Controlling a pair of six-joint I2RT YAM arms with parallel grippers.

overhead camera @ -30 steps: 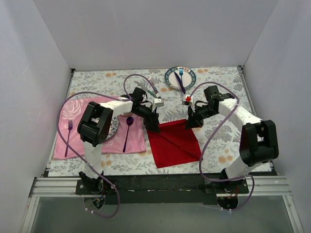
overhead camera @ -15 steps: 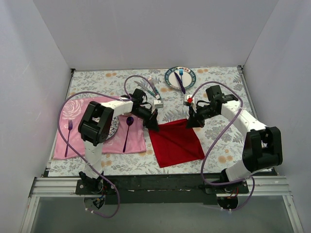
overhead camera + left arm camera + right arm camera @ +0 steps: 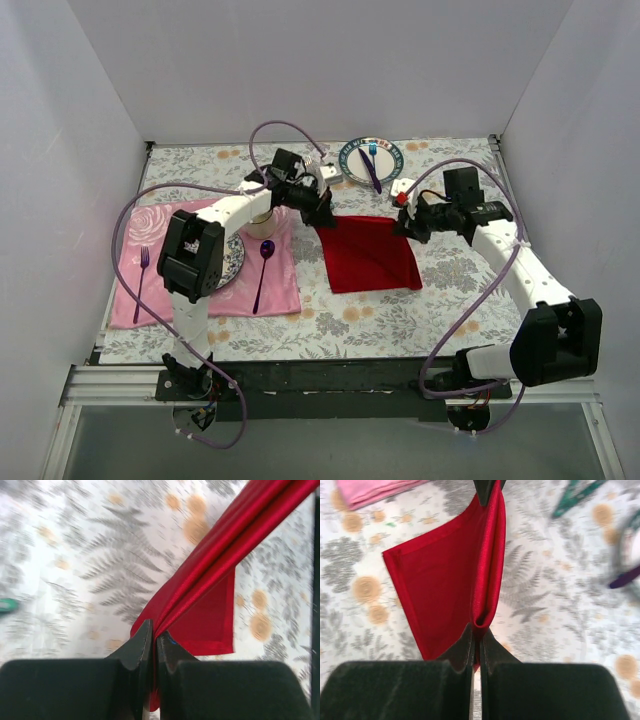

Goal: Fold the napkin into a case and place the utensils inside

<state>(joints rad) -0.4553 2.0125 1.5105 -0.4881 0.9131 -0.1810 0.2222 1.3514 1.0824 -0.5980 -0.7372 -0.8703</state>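
Both grippers hold the red napkin [image 3: 368, 255] by its far edge, which runs taut between them. My left gripper [image 3: 325, 214] is shut on the far left corner, and in the left wrist view the cloth [image 3: 210, 605] is pinched between its jaws [image 3: 154, 630]. The right gripper [image 3: 403, 222] is shut on the far right corner, where a fold of the napkin [image 3: 445, 580] is caught in its jaws [image 3: 476, 632]. The rest of the cloth slopes down toward the near side of the table. The teal-handled utensils [image 3: 572, 497] lie beyond the napkin; from above my left arm mostly hides them.
A plate [image 3: 352, 167] with a blue fork and a purple knife sits at the back centre. The pink placemat [image 3: 200, 285] on the left carries a purple fork [image 3: 142, 270], a purple spoon [image 3: 262, 270] and a small plate [image 3: 236, 262]. White walls enclose three sides.
The left gripper closed on the napkin's corner. Both grippers then carried the napkin's far edge up and toward the back of the table, dragging the cloth away from the near edge.
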